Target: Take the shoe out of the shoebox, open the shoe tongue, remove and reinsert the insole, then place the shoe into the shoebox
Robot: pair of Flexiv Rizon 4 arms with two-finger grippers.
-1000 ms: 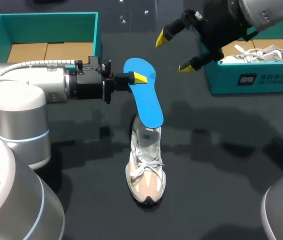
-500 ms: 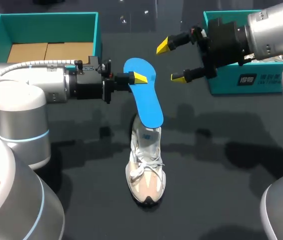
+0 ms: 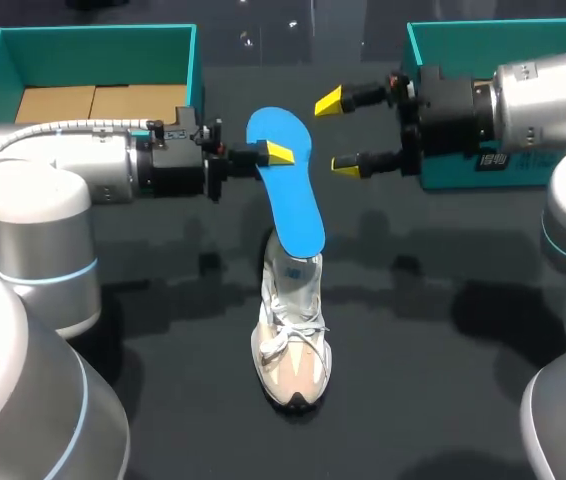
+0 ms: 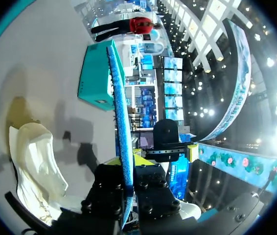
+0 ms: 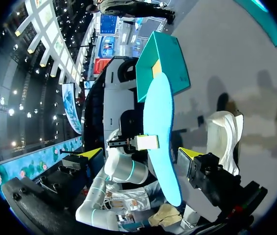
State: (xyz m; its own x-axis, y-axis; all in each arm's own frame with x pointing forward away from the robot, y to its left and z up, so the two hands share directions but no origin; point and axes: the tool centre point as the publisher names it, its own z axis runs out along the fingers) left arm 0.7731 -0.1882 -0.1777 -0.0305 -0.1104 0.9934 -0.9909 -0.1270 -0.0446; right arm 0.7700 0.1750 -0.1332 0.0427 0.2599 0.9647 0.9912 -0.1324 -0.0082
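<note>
- Two arms over the dark desk (image 3: 423, 340), one from each side of the head view.
- Left pincer (image 3: 268, 155) sits just left of centre in the upper half and is clamped on the blue insole (image 3: 291, 205) near its upper end. One yellow tip shows on the insole's face; the other finger is behind it.
- Insole stands tilted, its top end up by the left pincer and its bottom end down at the opening of the shoe (image 3: 291, 340).
- Shoe is a pale laced sneaker on the desk at frame centre, toe pointing to the bottom edge, outside both boxes.
- Right pincer (image 3: 337, 134) is in the upper middle, right of the insole. Its fingers are spread wide with nothing between them, and they're clear of the insole.
- Teal shoebox (image 3: 93, 38) in the upper left shows brown cardboard inside. A second teal box (image 3: 463, 30) is in the upper right, mostly hidden behind the right arm.
- Left wrist view: the insole (image 4: 121, 122) is edge-on, running straight out from between the fingers, with the shoe (image 4: 35, 166) beside it.
- Right wrist view: the insole (image 5: 160, 132) stands ahead of the spread fingers.
</note>
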